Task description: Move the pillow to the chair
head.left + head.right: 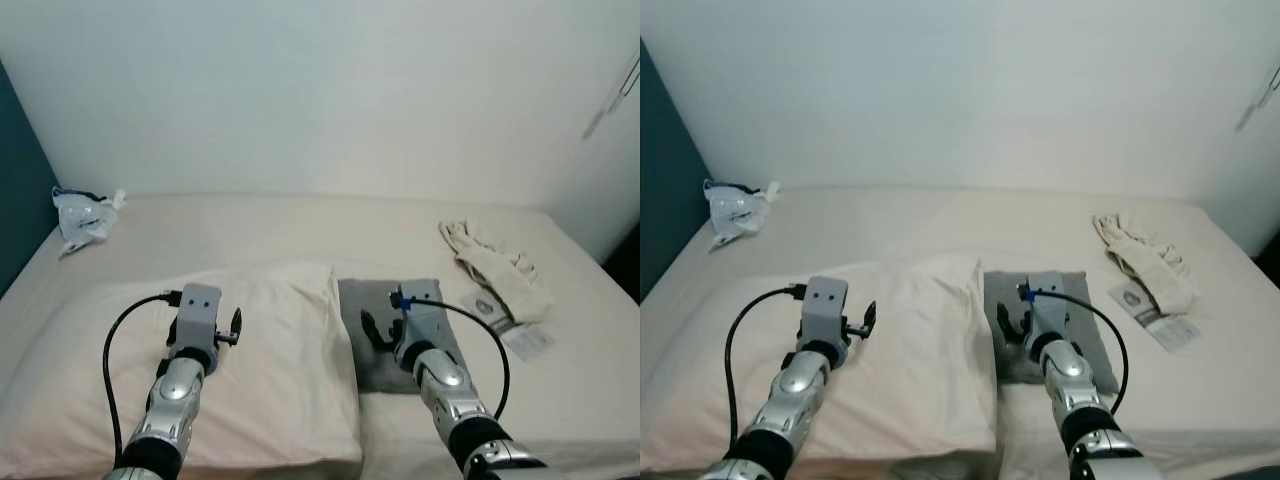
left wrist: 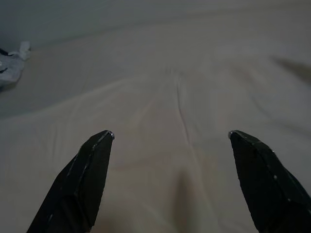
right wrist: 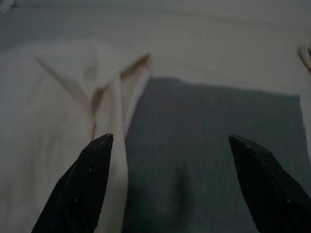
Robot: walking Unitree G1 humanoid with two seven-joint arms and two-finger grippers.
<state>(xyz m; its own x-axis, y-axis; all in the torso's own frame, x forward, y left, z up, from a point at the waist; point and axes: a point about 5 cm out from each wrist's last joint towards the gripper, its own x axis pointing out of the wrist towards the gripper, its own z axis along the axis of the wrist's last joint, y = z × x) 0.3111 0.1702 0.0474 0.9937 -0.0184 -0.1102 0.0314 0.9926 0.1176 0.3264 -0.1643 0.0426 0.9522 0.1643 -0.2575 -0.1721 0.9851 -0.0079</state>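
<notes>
Left eye view shows a bed (image 1: 300,225) with a big cream pillow (image 1: 270,370) lying on its near left part. Just beside the pillow, on its right, lies a small grey cloth (image 1: 370,300). The left gripper (image 2: 170,141) hangs low over the pillow with its two black fingers spread wide and nothing between them. The right gripper (image 3: 170,141) is over the edge where the pillow meets the grey cloth, and its fingers are spread wide too, holding nothing.

I think the job is at the very start: both arms are reaching for the pillow, and it is not picked up yet. Next, each gripper needs to go down and pinch a bit of the soft pillow, one on each side, so it can be lifted.

No chair can be seen, so the robot will have to turn and look for it. A crumpled plastic bag (image 1: 85,215) sits far left, a pale towel (image 1: 495,262) far right. Some small paper thing by the towel is too small to read
</notes>
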